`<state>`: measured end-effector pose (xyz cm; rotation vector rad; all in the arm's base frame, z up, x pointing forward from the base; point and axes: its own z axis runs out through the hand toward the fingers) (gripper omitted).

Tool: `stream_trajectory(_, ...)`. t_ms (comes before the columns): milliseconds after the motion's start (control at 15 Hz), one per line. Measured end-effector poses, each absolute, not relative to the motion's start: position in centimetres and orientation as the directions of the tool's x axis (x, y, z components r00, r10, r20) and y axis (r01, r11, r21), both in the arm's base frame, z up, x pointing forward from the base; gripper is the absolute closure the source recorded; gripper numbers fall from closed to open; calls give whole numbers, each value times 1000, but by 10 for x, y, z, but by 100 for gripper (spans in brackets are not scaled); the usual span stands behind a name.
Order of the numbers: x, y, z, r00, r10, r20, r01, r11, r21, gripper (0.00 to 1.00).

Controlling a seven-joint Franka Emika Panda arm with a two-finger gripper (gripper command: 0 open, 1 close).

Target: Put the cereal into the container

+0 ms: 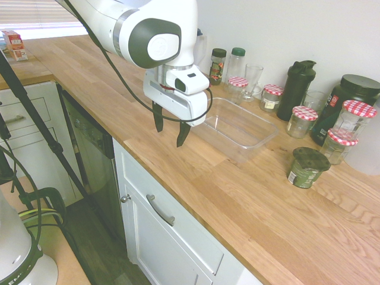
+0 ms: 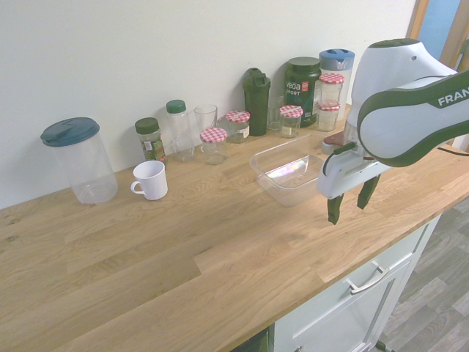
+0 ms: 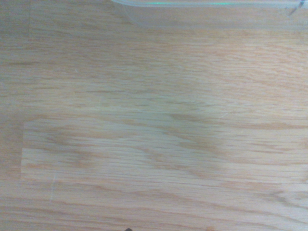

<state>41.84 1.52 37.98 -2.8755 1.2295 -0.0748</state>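
The cereal, a squat tapered pot with a dark green lid and green label, stands on the wooden counter to the right of the container. The container, a shallow clear plastic tub, lies empty in the middle of the counter. My gripper hangs open and empty just above the counter beside the tub's left end, toward the front edge, far from the pot. The second exterior view shows the gripper open in front of the container. The wrist view shows bare wood and the container's rim.
Along the wall stand jars with red-checked lids, a tall black bottle, a dark tub, drinking glasses and spice jars. A white mug and a lidded clear pitcher stand further along. The counter's front edge is close to the gripper.
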Motion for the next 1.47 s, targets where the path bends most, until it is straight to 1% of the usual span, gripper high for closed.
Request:
stream_trajectory(200, 421, 12, 382, 675, -736, 47, -735, -677, -41, 0)
stream_trajectory(400, 435, -13, 415, 627, -773, 97, -769, -634, -85, 0)
stream_trajectory(600, 442, -68, 455, 538, -832, 135, -825, -553, -114, 0)
stream_trajectory(800, 445, -140, 477, 434, -885, 166, -880, -456, -133, 0)
stream_trajectory(1000, 451, -208, 460, 373, -916, 150, -913, -390, -115, 0)
stream_trajectory(1133, 460, -236, 439, 347, -925, 153, -925, -365, -108, 0)
stream_trajectory(1467, 492, -257, 392, 321, -935, 154, -934, -339, -109, 0)
